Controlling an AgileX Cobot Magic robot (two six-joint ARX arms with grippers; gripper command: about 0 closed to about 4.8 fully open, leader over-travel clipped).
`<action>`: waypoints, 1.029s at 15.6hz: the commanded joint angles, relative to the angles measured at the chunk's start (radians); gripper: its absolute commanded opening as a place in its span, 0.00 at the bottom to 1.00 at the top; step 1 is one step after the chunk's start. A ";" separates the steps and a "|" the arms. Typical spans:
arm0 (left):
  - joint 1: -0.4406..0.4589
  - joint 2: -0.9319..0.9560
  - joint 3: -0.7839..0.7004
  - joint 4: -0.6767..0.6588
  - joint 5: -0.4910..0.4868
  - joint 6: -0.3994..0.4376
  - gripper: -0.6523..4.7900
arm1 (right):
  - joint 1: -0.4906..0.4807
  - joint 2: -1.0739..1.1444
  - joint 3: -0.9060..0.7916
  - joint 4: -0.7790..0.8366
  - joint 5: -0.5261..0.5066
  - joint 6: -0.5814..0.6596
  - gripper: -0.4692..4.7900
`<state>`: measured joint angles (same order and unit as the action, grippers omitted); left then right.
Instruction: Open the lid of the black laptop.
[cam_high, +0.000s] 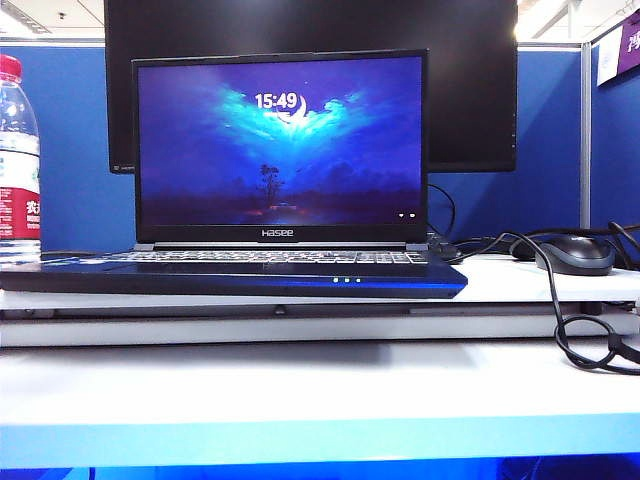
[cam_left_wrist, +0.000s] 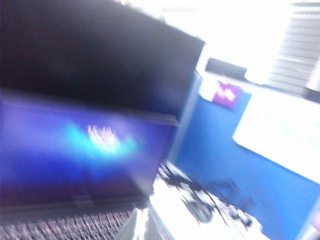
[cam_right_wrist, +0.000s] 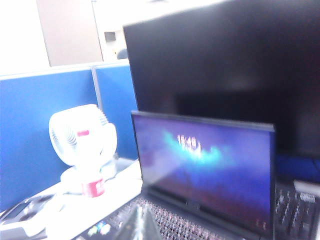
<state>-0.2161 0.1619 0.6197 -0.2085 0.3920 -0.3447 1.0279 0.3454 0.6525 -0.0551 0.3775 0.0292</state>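
The lid (cam_high: 280, 145) of the black laptop (cam_high: 235, 272) is seen standing upright, its lit screen showing a clock and the "Hasee" mark beneath it, so the task is judged done or all but done.

Risk from here is judged to lie mainly in the arms. Both wrist views are blurred, which suggests motion, and a stray sweep close to the upright lid could push it past its hinge stop or knock it shut again. The cable (cam_high: 560, 300) and the mouse (cam_high: 575, 253) on the counter (cam_high: 300, 385) could be snagged, and the water bottle (cam_high: 17, 160) could be tipped.

Of the left tool (cam_left_wrist: 136, 226) only a pale blurred tip is shown; it is shut on nothing. The screen lies ahead of it and to one side, with the keyboard just beside the tip; no contact is visible.

The right tool (cam_right_wrist: 141, 225) is likewise shown only as a blurred tip, shut on nothing. The laptop lies directly ahead of it, the keyboard just below the tip, with the lid standing beyond. Neither tool appears in the exterior view.
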 joint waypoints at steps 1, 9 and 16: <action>0.001 -0.063 -0.087 -0.013 0.012 -0.090 0.16 | 0.002 -0.091 -0.023 -0.108 0.006 0.023 0.08; 0.001 -0.063 -0.089 -0.179 0.013 -0.138 0.16 | 0.002 -0.185 -0.023 -0.429 0.005 0.023 0.08; 0.006 -0.068 -0.090 -0.233 -0.079 0.027 0.16 | 0.002 -0.185 -0.023 -0.491 0.005 0.023 0.08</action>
<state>-0.2157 0.0982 0.5297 -0.4065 0.3676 -0.3969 1.0290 0.1593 0.6270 -0.5526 0.3817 0.0483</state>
